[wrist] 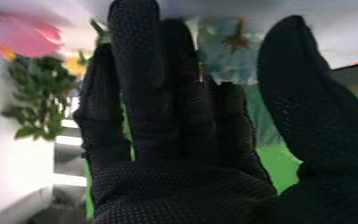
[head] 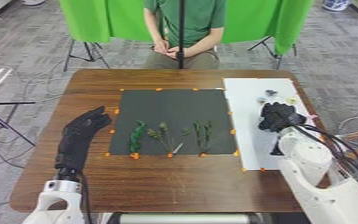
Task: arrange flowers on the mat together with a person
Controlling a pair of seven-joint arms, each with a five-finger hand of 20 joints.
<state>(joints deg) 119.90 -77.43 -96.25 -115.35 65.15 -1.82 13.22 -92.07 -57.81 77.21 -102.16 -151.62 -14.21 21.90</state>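
A brown wooden table [head: 167,187] bears a dark grey rectangular mat [head: 158,106] and, along its right side, a long white rectangular sheet [head: 249,102]. The robot's left hand [head: 76,140], gloved in black fabric, is held above the table near the mat's left edge, fingers straight. Its black-gloved right hand [head: 280,119] is over the sheet, gripping nothing, its straight fingers close together and its thumb well apart. Slender green leafy stems [head: 136,136] lie on the mat's near half; a pink bloom [wrist: 29,37], a bushy green sprig [wrist: 38,95] and a pale blue bloom [wrist: 229,47] show beyond the right hand's fingers.

The job appears to be at choosing the next flower, with greenery laid and blooms to come. The next move likely calls for closing thumb and fingers on one stem, then lifting it leftward onto the mat. The mat's far half offers room; the sheet's crowded right side, near the table edge, leaves little, and a low sweep could drag neighbouring blooms
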